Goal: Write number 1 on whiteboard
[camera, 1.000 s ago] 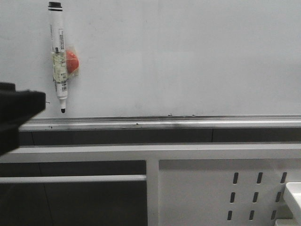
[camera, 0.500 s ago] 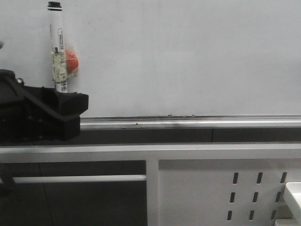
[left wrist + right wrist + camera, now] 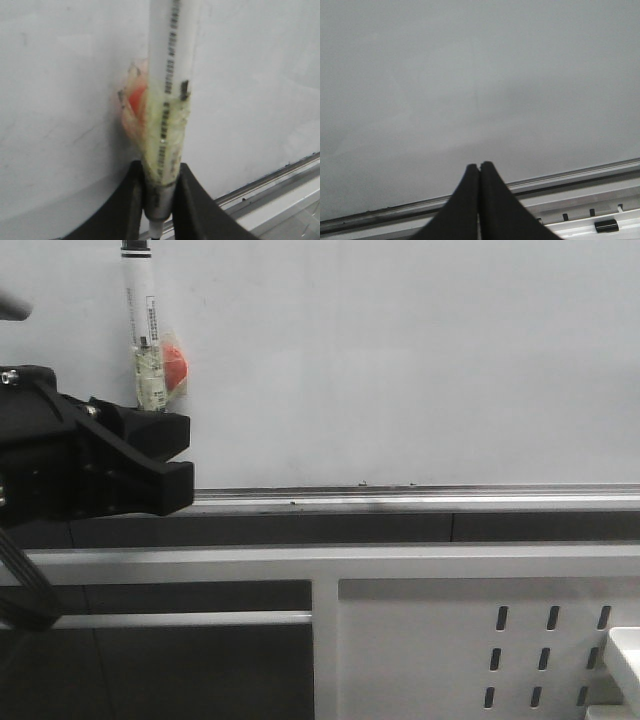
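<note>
- Left gripper is clamping the marker low on its barrel, upright against the whiteboard; the taped barrel risks slipping.
- No number 1 is showing yet.
- Right gripper is idling, fingers pressed together, empty.

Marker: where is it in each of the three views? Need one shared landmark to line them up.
Front view: the marker stands upright at upper left against the whiteboard, its lower end behind the left gripper.
Left wrist view: centre, its lower end clamped between the gripper's fingers.
Right wrist view: not in it; only the shut right gripper and board.
Shared landmark: the silver rail along the board's lower edge.
</note>
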Action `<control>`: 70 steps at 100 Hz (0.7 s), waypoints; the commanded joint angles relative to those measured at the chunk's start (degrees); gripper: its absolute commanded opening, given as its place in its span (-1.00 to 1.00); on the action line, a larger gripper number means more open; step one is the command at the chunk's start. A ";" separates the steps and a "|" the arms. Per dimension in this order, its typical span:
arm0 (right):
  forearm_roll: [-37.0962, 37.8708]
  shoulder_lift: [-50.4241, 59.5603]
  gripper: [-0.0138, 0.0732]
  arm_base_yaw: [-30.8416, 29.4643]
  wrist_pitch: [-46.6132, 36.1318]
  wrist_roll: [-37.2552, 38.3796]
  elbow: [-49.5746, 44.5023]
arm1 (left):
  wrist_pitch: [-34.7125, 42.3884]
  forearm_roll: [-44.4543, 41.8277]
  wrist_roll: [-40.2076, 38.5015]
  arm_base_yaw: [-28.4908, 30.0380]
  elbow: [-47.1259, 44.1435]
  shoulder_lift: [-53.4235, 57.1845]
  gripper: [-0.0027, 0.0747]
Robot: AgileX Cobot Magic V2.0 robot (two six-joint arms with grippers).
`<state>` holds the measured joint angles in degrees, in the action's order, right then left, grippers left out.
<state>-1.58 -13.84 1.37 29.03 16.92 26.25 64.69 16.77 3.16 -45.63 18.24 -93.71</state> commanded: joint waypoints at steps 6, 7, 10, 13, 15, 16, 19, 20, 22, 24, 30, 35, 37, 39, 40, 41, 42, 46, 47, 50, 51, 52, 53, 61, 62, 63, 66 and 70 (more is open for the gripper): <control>-2.32 -0.93 -0.84 1.45 -3.84 -5.93 1.74 | 13.09 -6.57 1.08 0.05 0.14 1.37 -0.98; -2.78 -0.93 -0.84 1.73 -3.84 -7.69 1.74 | 12.86 -6.99 1.21 0.05 0.01 1.37 -0.98; -5.52 -0.93 -0.84 2.38 -3.84 -11.81 1.79 | 12.45 -9.26 1.36 0.05 -0.11 1.37 -0.98; -8.16 -0.93 -0.84 3.16 -3.84 -16.92 1.88 | 12.19 -11.09 1.70 0.05 -0.27 1.37 -0.98; -10.50 -0.93 -0.84 3.81 -3.65 -20.83 1.88 | 11.93 -12.33 1.99 0.05 -0.38 1.37 -0.98; -11.33 -0.93 -0.84 4.04 -3.64 -23.76 1.88 | 11.60 -12.78 2.24 0.05 -0.52 1.37 -0.98; -15.62 -0.93 -0.84 5.36 -3.23 -29.89 2.03 | 10.60 -14.81 2.38 0.05 -0.52 1.37 -0.98; -16.51 -0.93 -0.84 5.64 -3.12 -31.43 2.01 | 10.31 -15.21 2.38 0.05 -0.52 1.37 -0.98; -19.12 -0.96 -0.84 6.55 -2.75 -36.04 2.01 | 9.49 -16.39 2.38 0.05 -0.52 1.37 -0.98; -21.70 -1.05 -0.84 7.50 -2.22 -40.56 2.01 | 8.76 -17.54 2.38 0.05 -0.52 1.50 -0.98; -27.56 -2.19 -0.84 10.18 -0.22 -51.63 2.01 | 5.83 -20.47 2.38 0.05 -0.52 2.03 -0.98; -30.73 -3.69 -0.84 13.05 1.29 -57.28 2.01 | 3.67 -22.46 2.38 0.05 -0.52 2.68 -0.98; -31.57 -4.47 -0.84 13.76 1.54 -58.93 2.01 | 2.77 -23.32 2.38 0.05 -0.52 3.03 -0.98; -31.93 -5.30 -0.84 14.83 1.73 -59.98 2.01 | 2.17 -24.00 2.38 0.05 -0.52 3.30 -0.98; -31.93 -5.60 -0.84 15.53 1.85 -60.12 2.01 | 1.55 -24.51 2.38 0.05 -0.52 3.60 -0.98; -31.93 -5.89 -0.84 15.89 1.85 -60.14 2.01 | 1.18 -24.74 2.38 0.05 -0.40 3.75 -0.98; -31.93 -6.48 -0.84 16.60 1.85 -60.14 2.01 | 0.36 -25.01 2.38 0.05 -0.41 4.06 -0.98; -31.93 -8.30 -0.83 18.32 1.73 -60.42 2.27 | -2.24 -26.51 2.38 0.05 0.02 5.03 -0.98; -31.82 -8.60 -0.83 19.00 1.90 -60.45 2.26 | -3.56 -27.05 2.38 0.05 0.11 5.46 -0.98; -31.81 -9.90 -0.78 20.32 2.15 -61.47 2.75 | -6.52 -28.41 2.38 0.05 0.51 6.44 -0.98; -31.81 -10.57 -0.77 20.65 2.15 -62.15 3.03 | -8.12 -28.76 2.38 0.05 0.78 6.95 -0.98; -31.81 -10.90 -0.73 21.30 2.26 -62.48 3.17 | -9.86 -29.53 2.38 0.05 1.04 7.46 -0.98; -31.81 -11.59 -0.71 21.61 2.25 -63.02 3.45 | -9.86 -29.94 2.38 0.05 1.20 7.46 -0.98; -31.71 -15.41 -0.35 24.98 1.56 -65.24 5.39 | -21.07 -35.41 2.38 0.05 3.36 10.88 -0.98; -31.74 -15.79 -0.31 25.22 1.42 -65.25 5.71 | -22.01 -35.88 2.38 0.05 3.83 11.18 -0.98; -31.74 -16.53 -0.27 25.67 1.04 -65.25 5.91 | -23.91 -36.35 2.38 0.05 4.07 11.79 -0.98; -31.74 -17.98 -0.09 26.50 0.62 -65.25 6.66 | -27.59 -38.37 2.38 0.05 5.03 13.02 -0.98; -31.74 -20.25 0.06 27.53 0.13 -65.25 7.78 | -32.94 -39.56 2.38 0.05 6.46 14.80 -0.98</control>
<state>-31.80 -30.03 27.05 34.00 -46.84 30.37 37.94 -19.60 5.51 -45.63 21.15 -83.59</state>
